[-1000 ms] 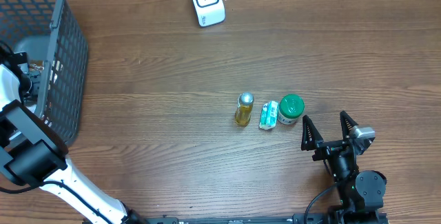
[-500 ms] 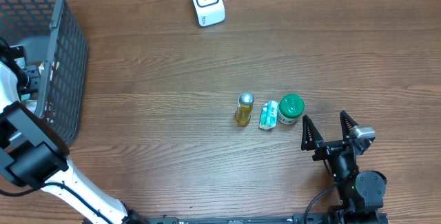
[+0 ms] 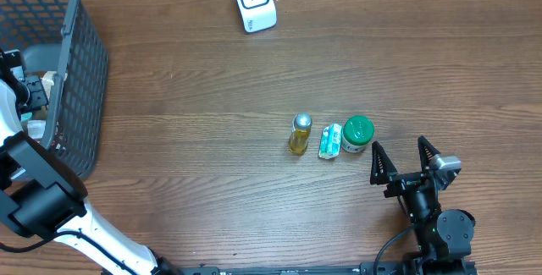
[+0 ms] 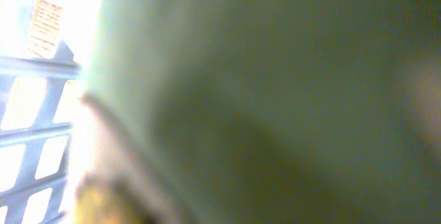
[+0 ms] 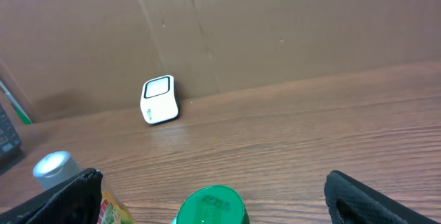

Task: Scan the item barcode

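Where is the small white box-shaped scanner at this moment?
In the overhead view the white scanner stands near the far edge of the wooden table, above and left of the yellow bottle with the silver cap.

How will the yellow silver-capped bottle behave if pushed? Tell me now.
The yellow bottle looks tall, narrow and apparently upright, so a high push would probably tip it. Its round body would likely roll once down. The small packet close beside it might get knocked.
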